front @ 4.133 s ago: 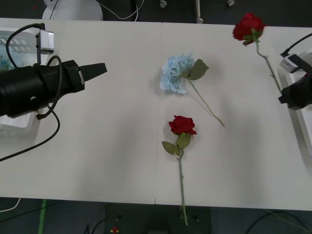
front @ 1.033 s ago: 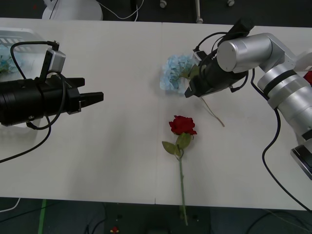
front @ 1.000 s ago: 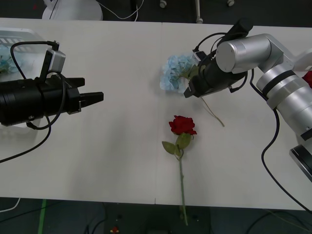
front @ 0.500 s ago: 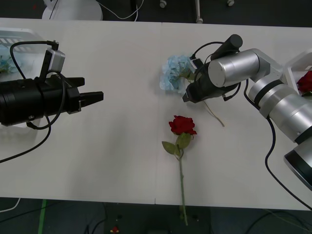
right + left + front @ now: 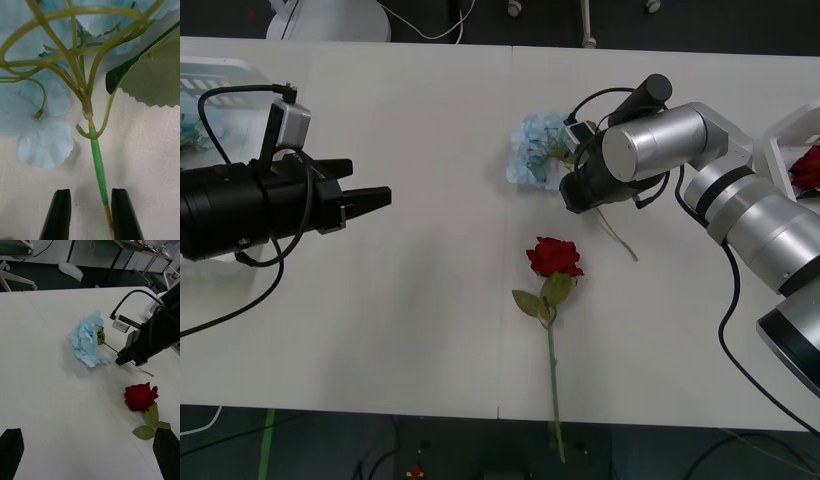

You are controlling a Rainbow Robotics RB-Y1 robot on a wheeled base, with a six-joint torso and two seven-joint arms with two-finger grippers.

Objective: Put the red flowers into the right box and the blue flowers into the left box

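Straddling blue flower (image 5: 45, 123) stem: right gripper (image 5: 90, 215).

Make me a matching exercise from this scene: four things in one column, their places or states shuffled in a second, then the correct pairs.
Things:
1. blue flower
2. red rose
3. right end effector
4. left end effector

Places or states:
A. open, hovering over the table's left half
B. lying mid-table, stem pointing at the near edge
C. open, fingers either side of a green stem
D. lying on the table, its stem between two black fingers

Pairs: 1-D, 2-B, 3-C, 4-A
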